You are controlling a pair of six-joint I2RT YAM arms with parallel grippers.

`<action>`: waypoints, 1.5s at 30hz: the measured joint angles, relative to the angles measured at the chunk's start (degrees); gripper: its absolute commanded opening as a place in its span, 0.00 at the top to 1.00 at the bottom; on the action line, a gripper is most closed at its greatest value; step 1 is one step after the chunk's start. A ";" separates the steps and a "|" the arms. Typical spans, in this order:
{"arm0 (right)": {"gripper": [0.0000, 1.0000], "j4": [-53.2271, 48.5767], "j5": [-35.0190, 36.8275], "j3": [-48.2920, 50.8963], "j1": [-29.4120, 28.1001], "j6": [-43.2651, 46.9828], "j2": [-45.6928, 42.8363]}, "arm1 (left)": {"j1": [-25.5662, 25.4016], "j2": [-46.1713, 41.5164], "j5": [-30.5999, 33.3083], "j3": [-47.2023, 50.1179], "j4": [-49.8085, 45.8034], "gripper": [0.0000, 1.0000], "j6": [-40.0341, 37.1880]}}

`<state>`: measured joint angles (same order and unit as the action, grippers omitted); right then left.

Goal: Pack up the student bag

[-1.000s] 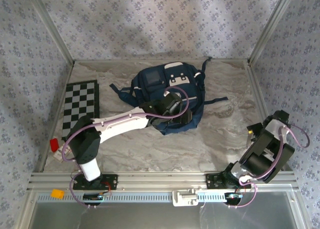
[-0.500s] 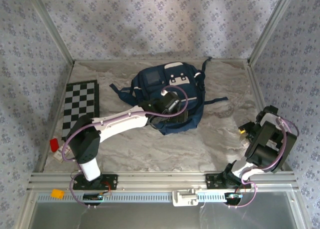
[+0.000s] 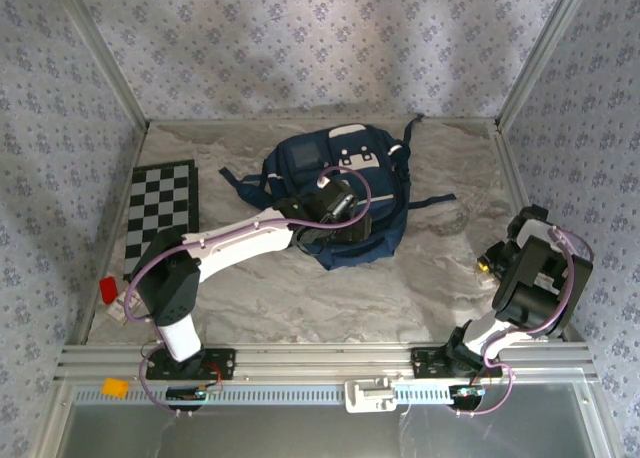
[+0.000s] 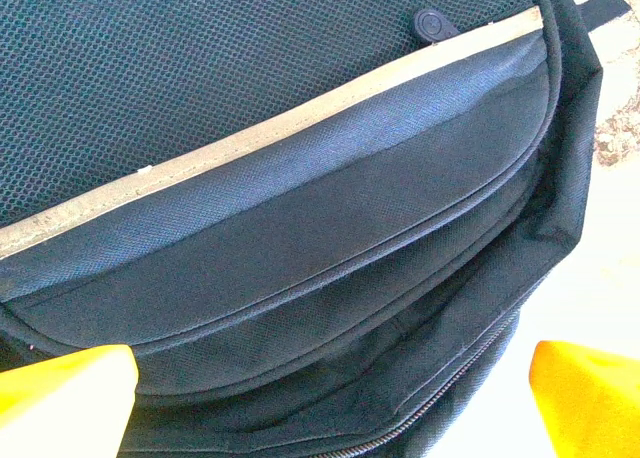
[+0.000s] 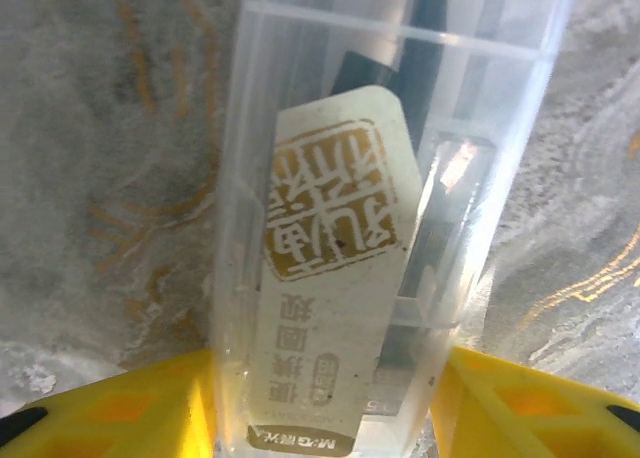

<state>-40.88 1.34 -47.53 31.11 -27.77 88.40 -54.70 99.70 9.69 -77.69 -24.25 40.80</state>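
**Right gripper is on the case, nobody is holding the bag open**

Student bag (image 3: 335,183) lies flat mid-counter toward the back wall, front pocket up. Left gripper (image 4: 325,403) hangs right over its near edge, jaws fully spread with nothing between them, just navy fabric and a zip (image 4: 445,403) below. From the wrist view that zip run looks closed. Can't tell if any compartment is open.

Right gripper (image 5: 325,383) is down at the right side of the counter (image 3: 300,298), well apart from the bag. It's clamped onto a clear plastic case (image 5: 340,228) with a printed label and dark sticks inside, probably pens. Yellow pads (image 5: 130,403) sit against both long walls. Can't tell how firm the hold is.

Risks as I see them:
- Case is slick, hard plastic, and the pads seem to hold it near one end. On lift it could pivot and droop, or squirt out.
- Squeeze too hard and the thin walls flex, so the lid may pop.
- It's a long carry across to the bag. If the left gripper doesn't take the fabric and make an opening, the case lands on top and slides off.
- Left arm lies across the bag, so the two arms could meet over it.
- Loose strap (image 3: 430,200) trails right into the approach path, a snag risk.
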 measured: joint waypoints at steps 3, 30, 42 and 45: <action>0.52 0.22 -0.11 -0.13 -0.52 0.15 0.11 | 0.31 -0.55 0.04 0.26 -0.17 0.00 -1.07; 0.57 -4.66 -5.66 -0.98 -25.44 -1.09 -11.23 | -1.03 7.61 7.74 -4.31 0.61 0.09 -48.24; 0.57 -8.15 -5.66 -3.41 -32.09 -1.77 -12.57 | 3.76 12.55 7.45 -9.57 0.85 0.53 -52.00; 0.57 -9.31 -5.57 -4.74 -33.42 -1.77 -12.57 | 4.35 12.55 6.03 -9.77 0.83 0.74 -51.89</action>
<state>-50.19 -4.23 -52.27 -2.31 -29.54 75.83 -50.35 112.25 15.73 -87.46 -23.42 -11.09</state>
